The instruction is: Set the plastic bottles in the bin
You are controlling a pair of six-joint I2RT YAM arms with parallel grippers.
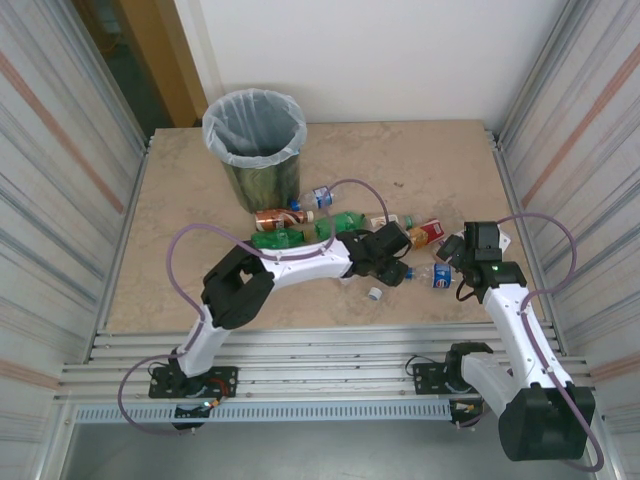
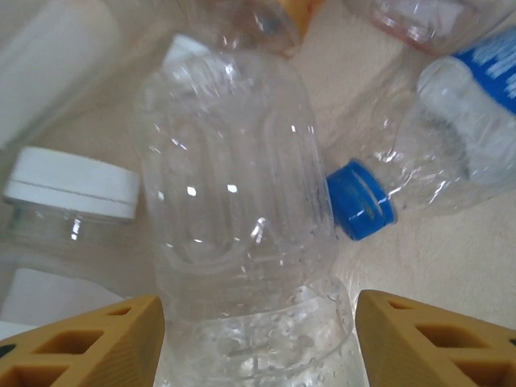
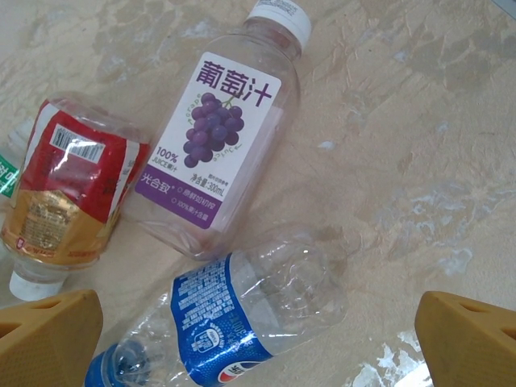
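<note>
The left gripper (image 2: 258, 343) was placed astride a clear bottle (image 2: 234, 201), and whether it was clamped could not be told. The right gripper (image 3: 258, 339) was spread wide. All bottles (image 1: 300, 228) seen were left on the tabletop (image 1: 200, 200) near the bin (image 1: 262, 180).

light: bright, even | shadows: soft — glare: clear bottle (image 2: 242, 218) | focus: sharp

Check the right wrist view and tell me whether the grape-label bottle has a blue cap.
No, the grape-label bottle carries a white cap at its top end.
</note>
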